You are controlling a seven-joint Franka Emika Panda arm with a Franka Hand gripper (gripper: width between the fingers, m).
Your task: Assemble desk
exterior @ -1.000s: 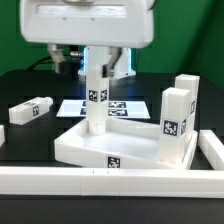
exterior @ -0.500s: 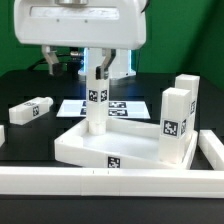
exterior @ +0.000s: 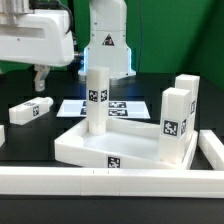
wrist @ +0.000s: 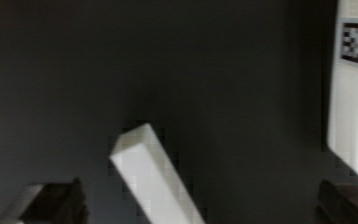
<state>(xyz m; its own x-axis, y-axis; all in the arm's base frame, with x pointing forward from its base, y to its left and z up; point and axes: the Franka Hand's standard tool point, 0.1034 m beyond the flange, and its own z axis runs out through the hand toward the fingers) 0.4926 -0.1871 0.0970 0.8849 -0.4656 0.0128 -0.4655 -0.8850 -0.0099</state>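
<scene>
The white desk slab lies flat near the front. One white leg stands upright on its left part. Two more tagged legs stand at its right corner. A loose leg lies on the black table at the exterior view's left. My gripper hangs open above that loose leg, clear of it. In the wrist view a white leg lies slantwise below the open gripper, between the dark fingers, and nothing is held.
The marker board lies behind the slab. A long white border rail runs along the front and up the right side. Another white piece shows at the far left edge. A white tagged edge lies beside the loose leg.
The arm has swung from over the upright leg at the centre to the exterior view's left, over the loose lying leg. The jaws stayed open; no part moved.
</scene>
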